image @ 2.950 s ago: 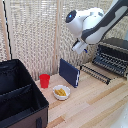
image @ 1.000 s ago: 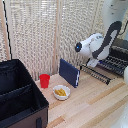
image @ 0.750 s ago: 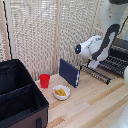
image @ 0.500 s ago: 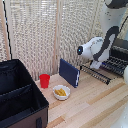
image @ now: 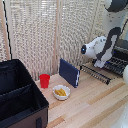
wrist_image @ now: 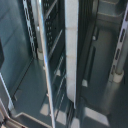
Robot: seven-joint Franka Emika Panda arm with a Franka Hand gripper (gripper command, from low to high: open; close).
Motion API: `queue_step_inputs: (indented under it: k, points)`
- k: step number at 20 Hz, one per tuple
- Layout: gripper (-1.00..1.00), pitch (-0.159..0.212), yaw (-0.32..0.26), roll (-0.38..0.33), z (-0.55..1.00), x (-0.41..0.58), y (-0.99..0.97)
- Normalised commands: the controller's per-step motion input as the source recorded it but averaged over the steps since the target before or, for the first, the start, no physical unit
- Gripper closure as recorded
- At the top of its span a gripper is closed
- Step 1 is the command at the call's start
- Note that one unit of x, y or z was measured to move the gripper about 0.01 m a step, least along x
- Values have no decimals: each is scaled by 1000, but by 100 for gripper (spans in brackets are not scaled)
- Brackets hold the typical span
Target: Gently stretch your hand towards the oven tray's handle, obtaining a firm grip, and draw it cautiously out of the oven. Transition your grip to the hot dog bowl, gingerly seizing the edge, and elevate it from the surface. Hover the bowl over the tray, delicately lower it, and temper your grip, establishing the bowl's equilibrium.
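The oven (image: 121, 50) stands at the exterior view's right edge. The oven tray (image: 98, 73), a dark wire rack, sits inside it, behind the open door. The thin front bar is the edge of the open oven door. My arm's white wrist (image: 100, 49) hangs right at the oven and hides the fingers there. In the wrist view the oven's metal walls and heating tubes fill the picture very close up, and I cannot make out fingers among them. The hot dog bowl (image: 61, 92), white with yellowish pieces, rests on the table well away from the arm.
A dark blue book (image: 69, 73) stands upright between the bowl and the oven. A small red cup (image: 45, 80) sits beside the bowl. A big black fabric case (image: 20, 97) fills the exterior view's left. A slatted blind forms the backdrop.
Three seconds ago the arm was higher; it has come down to the oven. Over the last second it has barely shifted, and the rack, bowl, book and cup stay put.
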Motion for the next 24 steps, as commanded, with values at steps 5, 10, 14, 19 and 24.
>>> queue_step_inputs:
  k: [5, 10, 14, 19, 24]
  points:
    - [100, 1, 1, 21, -4, 7, -81]
    - [100, 0, 7, 56, 10, -5, -162]
    - [100, 2, 103, 122, 124, -41, -340]
    - [100, 33, 128, 118, 71, 0, -254]
    - [100, 18, 42, 26, -36, 7, 115]
